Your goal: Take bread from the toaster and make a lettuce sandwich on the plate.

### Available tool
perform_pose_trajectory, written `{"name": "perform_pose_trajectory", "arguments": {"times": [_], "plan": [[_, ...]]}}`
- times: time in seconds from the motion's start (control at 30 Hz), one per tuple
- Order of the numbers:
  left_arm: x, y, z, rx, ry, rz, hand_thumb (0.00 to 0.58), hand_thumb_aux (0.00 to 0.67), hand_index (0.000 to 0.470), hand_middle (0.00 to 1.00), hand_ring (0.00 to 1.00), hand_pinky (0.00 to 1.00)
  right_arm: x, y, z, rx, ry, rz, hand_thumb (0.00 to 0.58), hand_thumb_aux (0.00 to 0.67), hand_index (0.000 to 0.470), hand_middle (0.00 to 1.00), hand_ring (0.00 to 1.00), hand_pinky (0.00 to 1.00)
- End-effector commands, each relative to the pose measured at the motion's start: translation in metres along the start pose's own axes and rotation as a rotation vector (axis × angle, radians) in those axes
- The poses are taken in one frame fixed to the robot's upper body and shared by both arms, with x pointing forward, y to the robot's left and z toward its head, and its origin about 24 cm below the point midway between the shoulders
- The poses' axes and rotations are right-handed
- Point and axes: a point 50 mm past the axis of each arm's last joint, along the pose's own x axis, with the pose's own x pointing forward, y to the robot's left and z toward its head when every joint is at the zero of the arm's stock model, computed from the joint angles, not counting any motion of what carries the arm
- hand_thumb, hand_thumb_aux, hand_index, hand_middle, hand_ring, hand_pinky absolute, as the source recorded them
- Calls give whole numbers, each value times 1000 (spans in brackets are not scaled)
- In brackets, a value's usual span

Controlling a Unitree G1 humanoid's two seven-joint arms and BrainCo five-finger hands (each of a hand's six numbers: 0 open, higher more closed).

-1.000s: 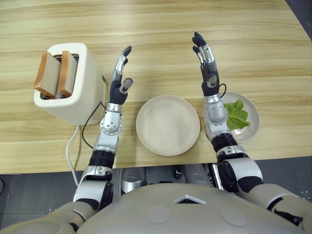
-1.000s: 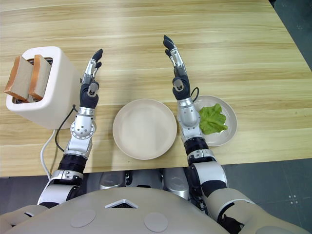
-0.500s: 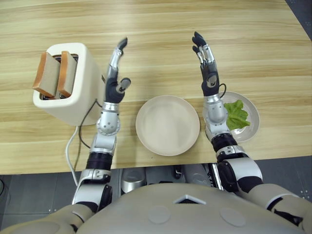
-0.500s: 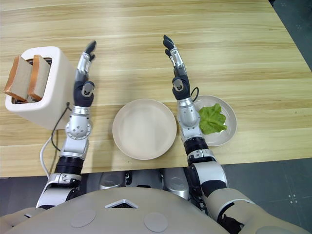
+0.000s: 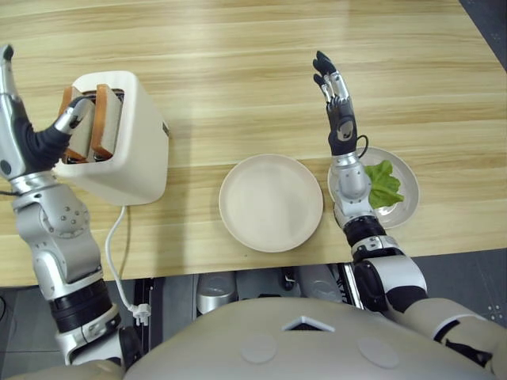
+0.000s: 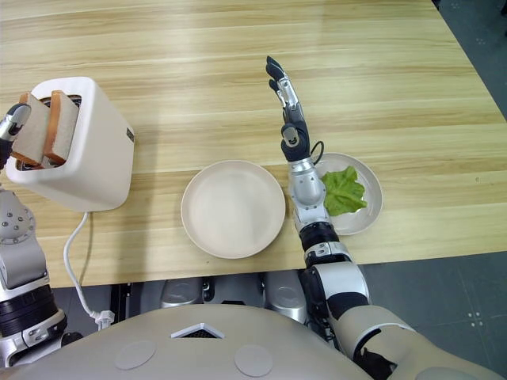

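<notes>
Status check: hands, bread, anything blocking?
Left hand open beside toaster. Right hand open above table. Both bread slices in slots. Path to plate clear.

Both eyes sit high, side by side, looking forward and down at the table [image 5: 238, 47]. They share nearly all of it. The plate [image 5: 271, 203] lies close below, near the middle of both.

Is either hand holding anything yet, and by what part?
Nothing is held: left hand open at the bread in the toaster, right hand open over the table.
</notes>
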Motion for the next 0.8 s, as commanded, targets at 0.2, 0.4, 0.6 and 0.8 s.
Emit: {"name": "perform_pose_trajectory", "arguments": {"times": [0.2, 0.4, 0.6, 0.8], "plan": [[-4, -13, -18, -10, 105, -93, 0, 0, 0, 0, 0, 0, 1, 2, -3, 0, 18, 20, 0, 0, 0, 0, 0, 0], [-8, -27, -22, -42, 140, -163, 0, 0, 0, 0, 0, 0, 1, 2, -3, -4, 16, 20, 0, 0, 0, 0, 0, 0], [-9, -35, -29, -41, 175, -194, 0, 0, 0, 0, 0, 0, 0, 0, -3, -9, 14, 19, 0, 0, 0, 0, 0, 0], [-9, -37, -37, -38, 213, -186, 0, 0, 0, 0, 0, 0, -2, -2, -3, -15, 15, 16, 0, 0, 0, 0, 0, 0]]}}
